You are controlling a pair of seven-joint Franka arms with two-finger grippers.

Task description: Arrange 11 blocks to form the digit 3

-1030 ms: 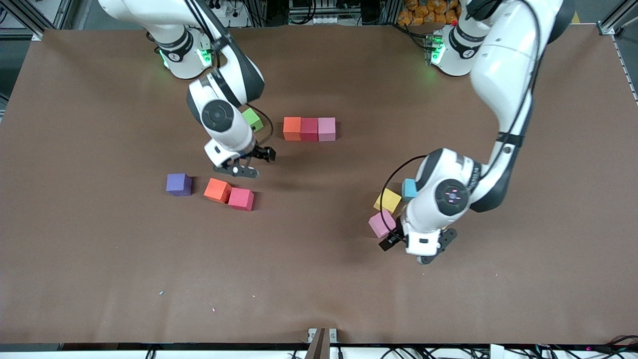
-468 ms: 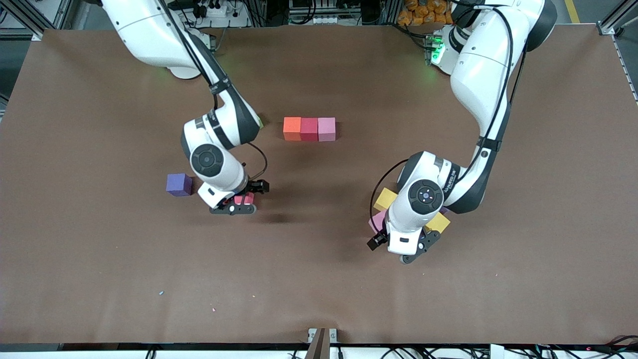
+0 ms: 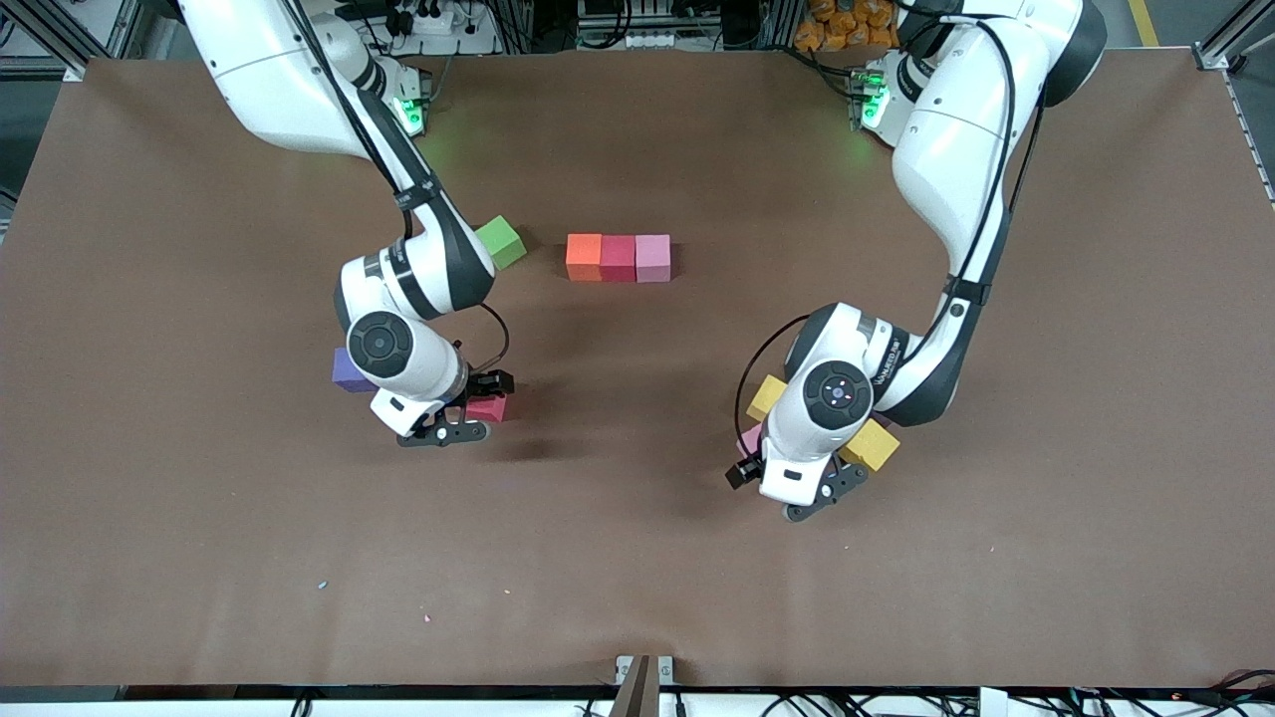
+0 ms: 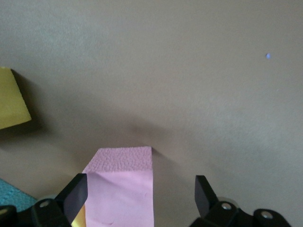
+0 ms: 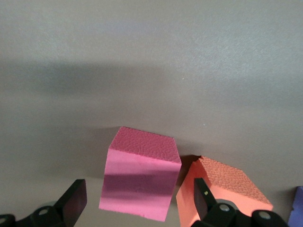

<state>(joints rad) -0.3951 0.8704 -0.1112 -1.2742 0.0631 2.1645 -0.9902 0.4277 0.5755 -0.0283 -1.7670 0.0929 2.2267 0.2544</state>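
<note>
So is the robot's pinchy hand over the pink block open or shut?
Open. In the left wrist view, the left gripper has its fingers spread wide on either side of the pink block, not squeezing it.

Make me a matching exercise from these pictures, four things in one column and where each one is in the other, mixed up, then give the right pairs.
Things:
1. left gripper
2. right gripper
3. green cube
4. purple block

Places:
A. beside the right arm's elbow, apart from the row of three
B. open over a loose pink block
C. partly hidden under the right arm's wrist
D. open over a loose crimson block

Pairs: 1-B, 2-D, 3-A, 4-C
</note>
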